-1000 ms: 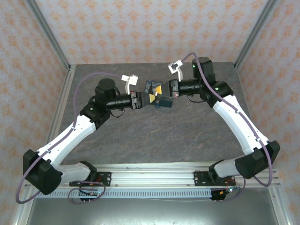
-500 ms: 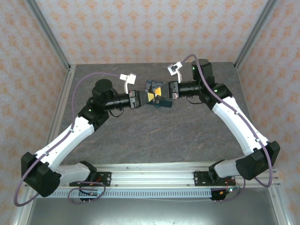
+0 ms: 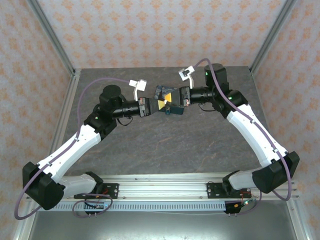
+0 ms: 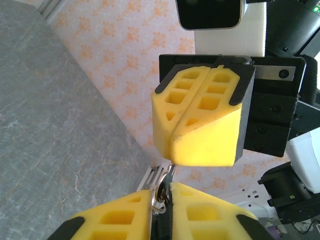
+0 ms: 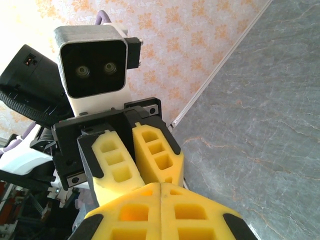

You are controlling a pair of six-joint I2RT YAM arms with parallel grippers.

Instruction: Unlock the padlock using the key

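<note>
Alignment first: your left gripper [image 4: 161, 201] is clenching what seems the key [image 4: 163, 193], right gripper [image 4: 176, 142] pinched closed; be turning gently.

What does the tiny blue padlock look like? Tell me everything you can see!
The tiny teal-blue padlock is a small, dark, blocky body in the top view. It seems to sit at the front of the dark box on the grey stone-look table, just below where the yellow-padded left gripper and right gripper meet. Its shackle is too small to tell.
</note>
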